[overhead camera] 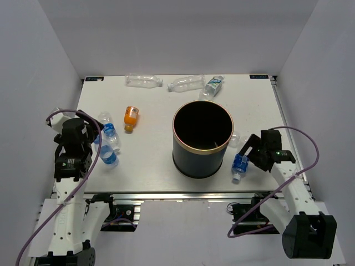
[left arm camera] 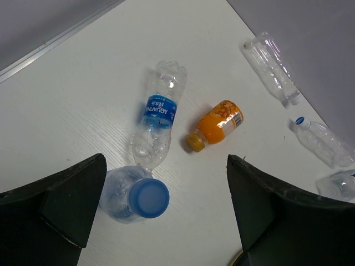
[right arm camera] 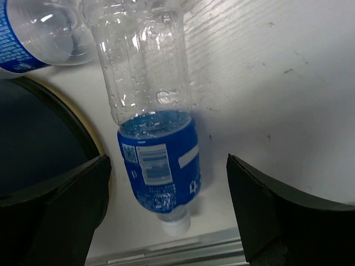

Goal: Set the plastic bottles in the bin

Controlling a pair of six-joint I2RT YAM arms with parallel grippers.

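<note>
The dark bin (overhead camera: 194, 163) with a tan rim stands at mid-table. My right gripper (overhead camera: 248, 152) is open and straddles a lying blue-label bottle (right arm camera: 158, 166) (overhead camera: 240, 164) without touching it; its white cap points to the near edge. A second blue-label bottle (right arm camera: 39, 33) lies by the bin's rim (right arm camera: 72, 122). My left gripper (left arm camera: 166, 160) is open, above an upright blue-capped bottle (left arm camera: 148, 198) near its left finger. An Aquafina bottle (left arm camera: 157, 119) and a short orange bottle (left arm camera: 219, 123) lie beyond. Two clear bottles (overhead camera: 143, 81) (overhead camera: 186, 83) and a green-white one (overhead camera: 213, 85) lie at the back.
The table's metal edge rail (right arm camera: 166, 252) runs just below the right gripper's bottle. White walls close the table in at the left, back and right. Cables loop from both arms near the table's side edges.
</note>
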